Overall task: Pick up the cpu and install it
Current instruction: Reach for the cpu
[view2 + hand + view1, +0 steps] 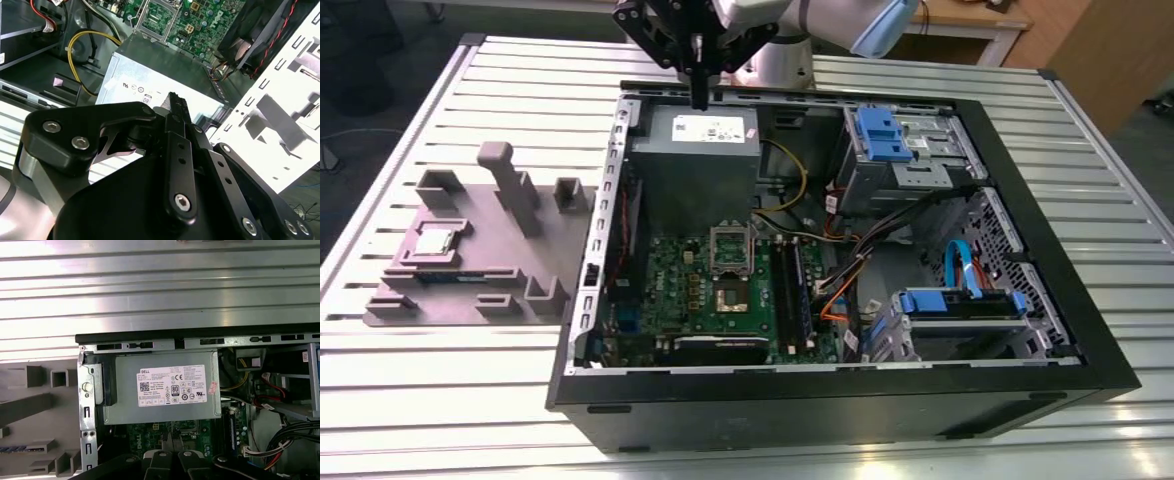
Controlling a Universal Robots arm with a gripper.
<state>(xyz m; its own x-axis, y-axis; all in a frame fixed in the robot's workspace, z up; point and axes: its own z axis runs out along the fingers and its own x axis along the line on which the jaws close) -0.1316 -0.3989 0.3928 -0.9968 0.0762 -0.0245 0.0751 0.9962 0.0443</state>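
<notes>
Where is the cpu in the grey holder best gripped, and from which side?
By two opposite thin edges, coming straight down from above: the cpu lies flat, metal top up, in the grey holder, whose raised blocks likely hinder a sideways approach.

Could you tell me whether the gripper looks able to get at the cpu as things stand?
Probably yes: the cpu lies uncovered on the grey fixture outside the case, and the gripper hangs above the power supply.
</notes>
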